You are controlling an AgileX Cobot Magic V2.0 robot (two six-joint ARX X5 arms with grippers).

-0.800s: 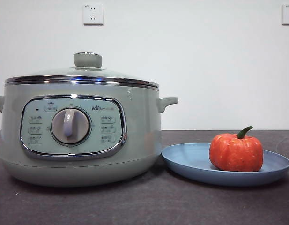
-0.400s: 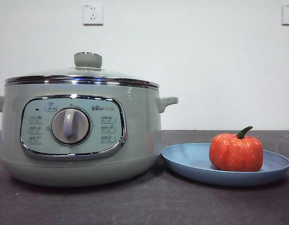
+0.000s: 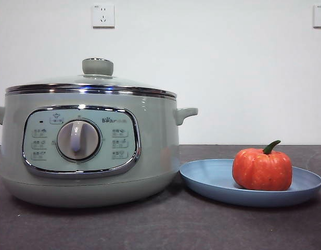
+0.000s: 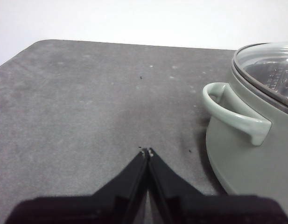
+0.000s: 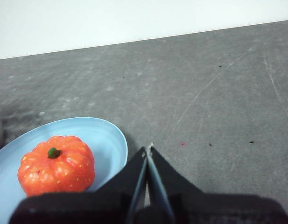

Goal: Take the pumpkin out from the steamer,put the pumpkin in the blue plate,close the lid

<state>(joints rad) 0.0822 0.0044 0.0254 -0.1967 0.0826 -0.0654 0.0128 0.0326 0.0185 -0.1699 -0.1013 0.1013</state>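
On the blue plate (image 3: 212, 179) sits the pumpkin (image 3: 262, 170), beside the steamer (image 3: 150, 151) with the lid (image 3: 97, 78) seated, so the task looks finished; the left pincer (image 4: 146, 151) and right pincer (image 5: 147, 148) rest closed, empty.

Bright even light, soft shadows, sharp
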